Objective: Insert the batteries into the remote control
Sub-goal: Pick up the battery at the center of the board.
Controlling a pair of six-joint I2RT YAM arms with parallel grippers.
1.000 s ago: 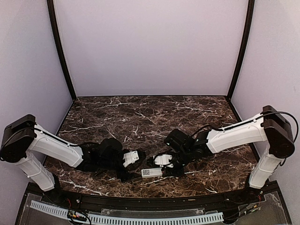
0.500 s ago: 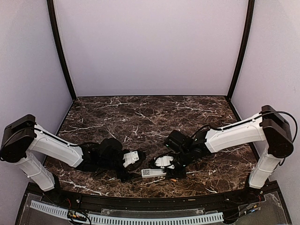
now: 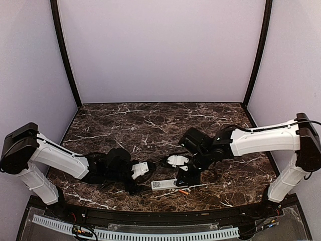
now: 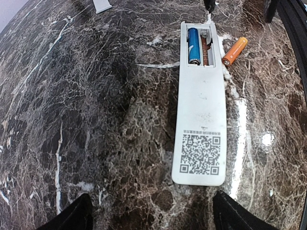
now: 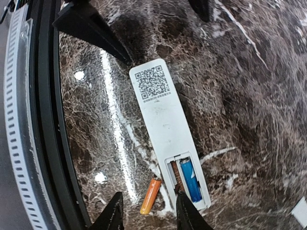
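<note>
Well, the remote control [image 4: 200, 110] lies back up on the table [image 4: 72, 120], at 6 o'clock by the front edge. The blue battery [image 4: 193, 45] sits in its open slot. The orange battery [image 4: 234, 51] lies on the table, just beside the slot at 3 o'clock. The left gripper [image 4: 153, 213] is wide open and holds nothing. The right gripper [image 5: 149, 215] is partly open and holds nothing; only its tips show. A grey cover [image 4: 101, 5] is cut off at 11 o'clock.
</note>
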